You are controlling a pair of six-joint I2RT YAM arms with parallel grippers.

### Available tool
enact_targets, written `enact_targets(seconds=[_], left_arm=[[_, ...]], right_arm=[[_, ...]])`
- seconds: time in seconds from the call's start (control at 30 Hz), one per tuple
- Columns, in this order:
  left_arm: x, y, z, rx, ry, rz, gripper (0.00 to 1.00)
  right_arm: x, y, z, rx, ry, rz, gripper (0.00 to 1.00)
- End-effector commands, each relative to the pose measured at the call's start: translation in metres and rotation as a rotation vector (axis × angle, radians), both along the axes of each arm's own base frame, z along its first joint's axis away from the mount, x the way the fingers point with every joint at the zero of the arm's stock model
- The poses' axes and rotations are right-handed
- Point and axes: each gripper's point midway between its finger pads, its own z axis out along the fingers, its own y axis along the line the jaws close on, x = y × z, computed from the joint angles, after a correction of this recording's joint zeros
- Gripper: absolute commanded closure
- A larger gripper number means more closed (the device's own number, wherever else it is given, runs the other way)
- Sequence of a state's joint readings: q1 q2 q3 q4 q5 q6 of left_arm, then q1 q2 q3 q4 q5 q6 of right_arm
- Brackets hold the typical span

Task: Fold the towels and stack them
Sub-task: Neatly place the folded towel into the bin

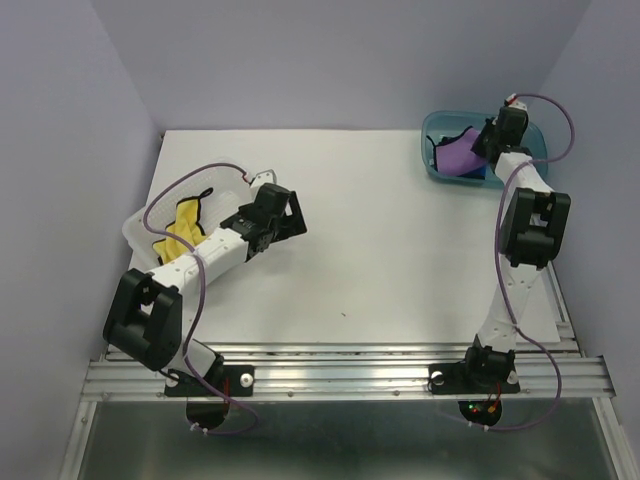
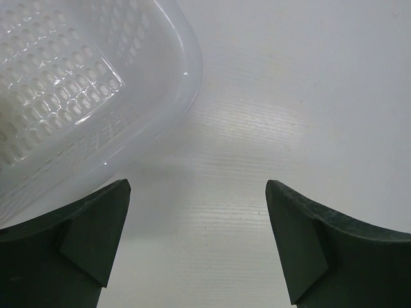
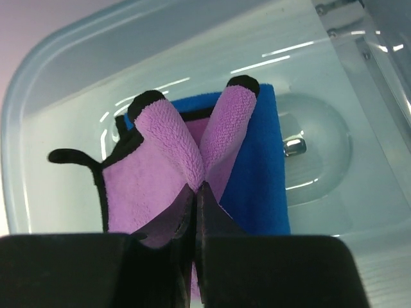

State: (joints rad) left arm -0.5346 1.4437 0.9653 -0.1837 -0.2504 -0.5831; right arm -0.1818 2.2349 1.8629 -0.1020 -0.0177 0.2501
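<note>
A purple towel (image 3: pixel 160 160) with black trim hangs pinched in my right gripper (image 3: pixel 198 187), which is shut on a fold of it above the teal bin (image 1: pixel 440 125). It also shows in the top view (image 1: pixel 458 153). A folded blue towel (image 3: pixel 257 173) lies in the bin under it. A yellow towel (image 1: pixel 185 225) with black trim lies in the white basket (image 1: pixel 135 225) at the left. My left gripper (image 1: pixel 283 222) is open and empty, low over bare table beside the basket's rim (image 2: pixel 183 70).
The table's white top (image 1: pixel 380 250) spreads between the two containers. A metal rail (image 1: pixel 340 375) runs along the near edge by the arm bases. Purple walls close the back and sides.
</note>
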Motion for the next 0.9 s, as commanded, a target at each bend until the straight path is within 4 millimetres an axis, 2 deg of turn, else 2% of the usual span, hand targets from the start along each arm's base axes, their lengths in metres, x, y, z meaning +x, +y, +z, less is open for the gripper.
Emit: enact_targets(seconds=[0.0,0.17,0.23,0.33,0.57,0.77,0.87], left_arm=[[0.013,-0.004,0.019,-0.011,-0.048,-0.006,0.01],[0.015,-0.005,0.021,-0.01,-0.048,-0.011,0.01],[0.015,-0.005,0.021,-0.008,-0.047,-0.014,0.01],[0.015,-0.006,0.021,-0.008,-0.044,-0.015,0.01],[0.014,-0.006,0.02,-0.01,-0.041,-0.018,0.01],[0.013,-0.006,0.018,-0.009,-0.037,-0.017,0.01],[0.014,-0.006,0.017,-0.008,-0.036,-0.017,0.01]], right_arm=[[-0.004,-0.009,0.001,-0.015,-0.013,-0.018,0.99],[-0.017,-0.022,-0.013,-0.032,0.02,-0.09,0.95],[-0.019,-0.025,-0.016,-0.037,0.029,-0.113,0.9],[-0.022,-0.031,-0.02,-0.039,0.042,-0.158,0.77],[-0.026,-0.041,0.002,-0.063,0.006,-0.214,0.58],[-0.027,-0.052,0.021,-0.126,-0.006,-0.244,0.49],[-0.022,-0.049,0.025,-0.145,-0.022,-0.206,0.47]])
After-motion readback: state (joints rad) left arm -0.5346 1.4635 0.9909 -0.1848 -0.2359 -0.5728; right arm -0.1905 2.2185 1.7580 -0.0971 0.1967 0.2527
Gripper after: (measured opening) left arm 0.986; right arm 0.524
